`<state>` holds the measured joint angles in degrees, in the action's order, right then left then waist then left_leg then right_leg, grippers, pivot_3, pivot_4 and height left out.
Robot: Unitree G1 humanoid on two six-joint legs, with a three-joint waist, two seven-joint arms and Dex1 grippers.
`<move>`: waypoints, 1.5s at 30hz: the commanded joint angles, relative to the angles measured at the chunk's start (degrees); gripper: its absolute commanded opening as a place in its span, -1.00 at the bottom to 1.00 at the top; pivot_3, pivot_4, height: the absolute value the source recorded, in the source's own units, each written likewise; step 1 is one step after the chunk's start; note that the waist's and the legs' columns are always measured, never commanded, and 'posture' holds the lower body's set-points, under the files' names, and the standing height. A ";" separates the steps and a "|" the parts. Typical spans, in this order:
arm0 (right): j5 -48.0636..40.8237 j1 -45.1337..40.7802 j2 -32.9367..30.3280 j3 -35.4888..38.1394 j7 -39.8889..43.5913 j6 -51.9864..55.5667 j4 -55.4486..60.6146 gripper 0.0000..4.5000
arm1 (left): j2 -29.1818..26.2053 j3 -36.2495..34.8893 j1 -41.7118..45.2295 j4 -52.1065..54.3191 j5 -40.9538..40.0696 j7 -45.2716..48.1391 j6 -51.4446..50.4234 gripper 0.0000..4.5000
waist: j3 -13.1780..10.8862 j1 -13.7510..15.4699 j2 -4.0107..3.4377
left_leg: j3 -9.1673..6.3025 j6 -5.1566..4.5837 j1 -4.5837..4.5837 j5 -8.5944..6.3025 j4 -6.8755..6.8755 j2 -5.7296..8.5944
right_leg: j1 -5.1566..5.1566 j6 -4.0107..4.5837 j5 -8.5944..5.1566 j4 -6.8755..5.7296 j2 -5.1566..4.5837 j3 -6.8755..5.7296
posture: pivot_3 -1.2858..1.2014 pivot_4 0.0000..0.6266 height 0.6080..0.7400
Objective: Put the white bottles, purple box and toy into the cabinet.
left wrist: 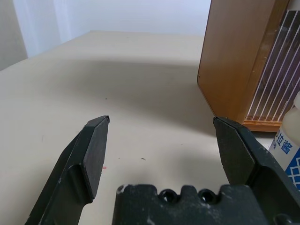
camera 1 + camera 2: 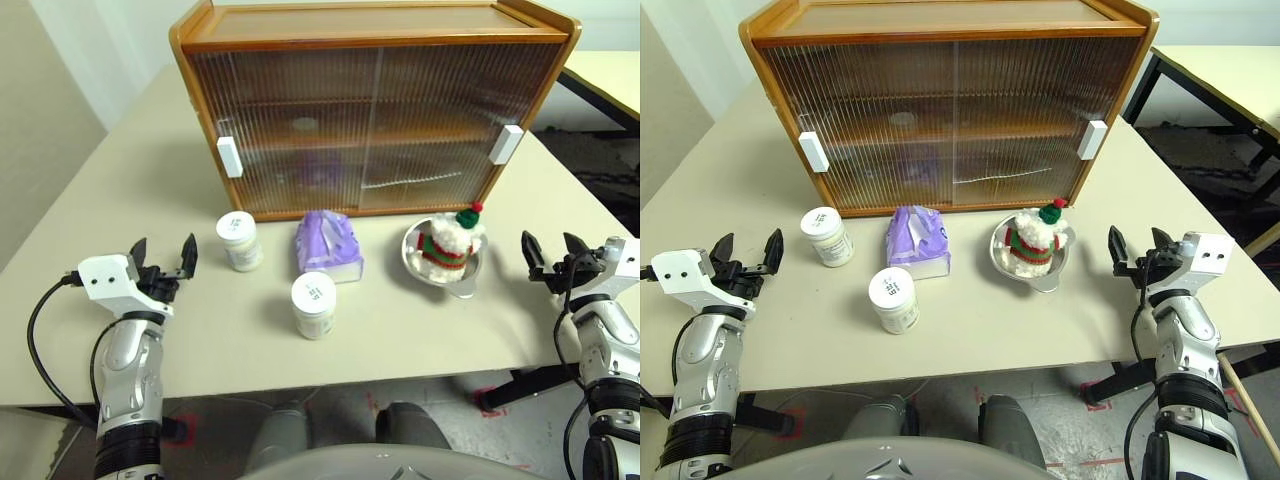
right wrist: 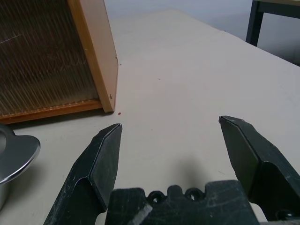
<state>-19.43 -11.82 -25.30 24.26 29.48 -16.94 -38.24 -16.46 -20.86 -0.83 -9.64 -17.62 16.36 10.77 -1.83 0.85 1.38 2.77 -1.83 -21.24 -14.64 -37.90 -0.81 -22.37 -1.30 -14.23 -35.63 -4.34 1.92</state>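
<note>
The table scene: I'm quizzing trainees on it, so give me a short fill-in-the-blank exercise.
1. The toy sits inside a steel ____.
2. The cabinet has both sliding doors ____.
3. The purple box lies between the bowl and a white ____.
4. The left gripper and right gripper both hold ____.

Missing words: bowl; shut; bottle; nothing

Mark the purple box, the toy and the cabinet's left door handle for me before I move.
purple box (image 2: 326, 241): left eye view, on its crinkly purple top.
toy (image 2: 446, 243): left eye view, on its fluffy white body, sitting in the steel bowl (image 2: 415, 258).
left door handle (image 2: 230, 156): left eye view, middle of the white grip.
</note>
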 commanded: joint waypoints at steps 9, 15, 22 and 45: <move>-13.30 -1.27 -4.40 -6.43 5.34 23.76 42.69 0.99 | -6.72 -3.33 8.50 -8.59 -2.21 4.35 0.72 1.00 | -0.04 -1.14 0.10 | 0.05 0.02 0.09 -0.01 -0.04 -0.19 | -0.06 -0.07 -0.04 -0.17 0.29 0.08 | 0.04 -1.00 1.00; -24.06 -1.78 -8.88 -8.52 9.34 38.48 55.20 0.99 | -8.76 -4.63 11.15 -10.93 -2.77 5.26 1.22 1.00 | -0.12 -1.26 0.34 | 0.05 0.04 -0.04 -0.02 -0.04 -0.19 | -0.13 0.08 0.05 -0.10 0.16 0.05 | 0.04 -1.00 1.00; -32.14 -1.56 -14.41 -11.77 16.19 49.48 62.07 0.99 | -9.25 -3.99 11.65 -4.68 -5.28 6.80 -2.75 1.00 | -0.19 -0.82 0.53 | 0.03 0.09 -0.07 -0.06 -0.02 -0.17 | -0.13 0.13 0.08 0.03 -0.42 -0.21 | 0.07 -1.00 1.00; -25.41 -1.88 -10.93 -16.43 19.61 47.58 61.81 1.00 | -6.95 4.54 16.69 11.83 -7.85 4.64 -20.76 -1.00 | -0.39 0.65 0.86 | 0.07 0.09 -0.13 -0.06 -0.03 -0.09 | -0.13 0.01 0.13 0.11 0.02 -0.17 | 0.07 -1.00 1.00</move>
<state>-45.39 -14.02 -36.35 7.53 49.20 31.58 23.30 -23.74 -17.64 14.65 1.75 -26.13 21.50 -8.35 -2.23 1.50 2.24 2.84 -1.74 -21.38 -14.70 -37.94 -0.89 -22.50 -1.29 -14.10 -35.51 -4.31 1.75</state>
